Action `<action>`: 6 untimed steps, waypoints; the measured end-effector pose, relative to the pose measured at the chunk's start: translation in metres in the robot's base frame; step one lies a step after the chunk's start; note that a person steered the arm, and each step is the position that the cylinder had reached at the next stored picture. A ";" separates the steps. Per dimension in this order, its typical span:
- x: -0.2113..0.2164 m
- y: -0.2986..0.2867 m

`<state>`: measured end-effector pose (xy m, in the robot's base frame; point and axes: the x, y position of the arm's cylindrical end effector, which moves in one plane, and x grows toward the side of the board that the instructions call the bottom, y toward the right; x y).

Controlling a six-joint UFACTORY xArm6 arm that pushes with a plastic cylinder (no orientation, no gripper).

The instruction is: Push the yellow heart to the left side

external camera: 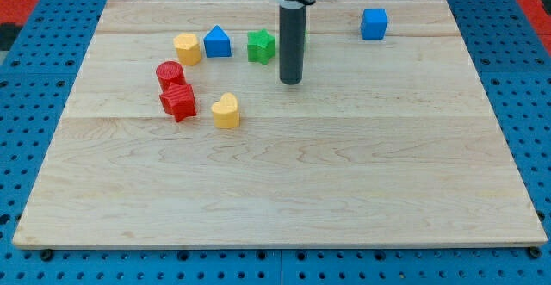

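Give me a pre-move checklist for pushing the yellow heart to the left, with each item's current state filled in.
1. Target in view: yellow heart sits unobstructed on the wooden board. Ok.
2. Tip on the pushing side: my tip is to the view's right of the heart and higher in the view, not level with it. Not ok.
3. Tip touching the heart: clear gap between them. Not ok yet.
4. Leftward path: red star sits directly at the heart's left, red cylinder just above it. Not ok.
5. Tip clear of neighbours: green star is close on its left; contact cannot tell.
6. Blue cube well away. Ok.
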<state>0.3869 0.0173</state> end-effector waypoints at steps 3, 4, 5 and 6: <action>0.010 -0.048; 0.022 -0.084; 0.049 -0.088; 0.053 -0.082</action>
<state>0.4401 -0.0644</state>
